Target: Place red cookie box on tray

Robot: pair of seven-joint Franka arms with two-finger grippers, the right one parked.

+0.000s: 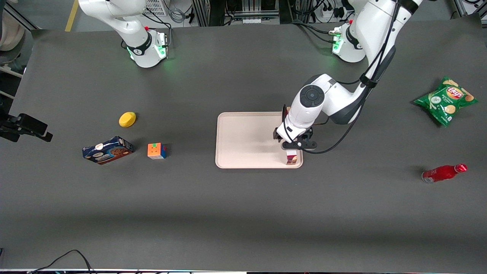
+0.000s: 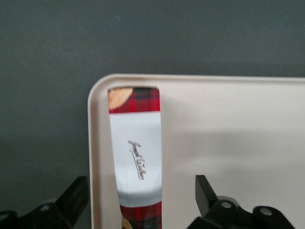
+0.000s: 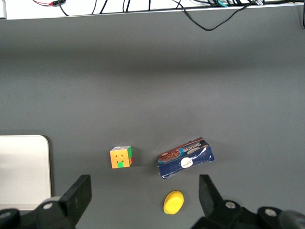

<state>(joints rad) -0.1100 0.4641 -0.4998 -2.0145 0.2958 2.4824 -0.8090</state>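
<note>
The long narrow red plaid cookie box (image 2: 136, 157) is seen lying in a corner of the flat pale pink-beige tray (image 2: 238, 133) on the bench, so placement is judged done, with only withdrawal left for the opened hand (image 2: 140, 202) above it.

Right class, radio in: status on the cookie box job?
End effector open, astride red cookie box. Box lies on tray, along its edge. Nothing in the way.

The left arm reaches down from its base at two o'clock, elbow bent, wrist pointing straight down. Its gripper (image 1: 293, 146) hangs low with the two fingers (image 2: 206, 193) spread wide apart, touching nothing between them.
</note>
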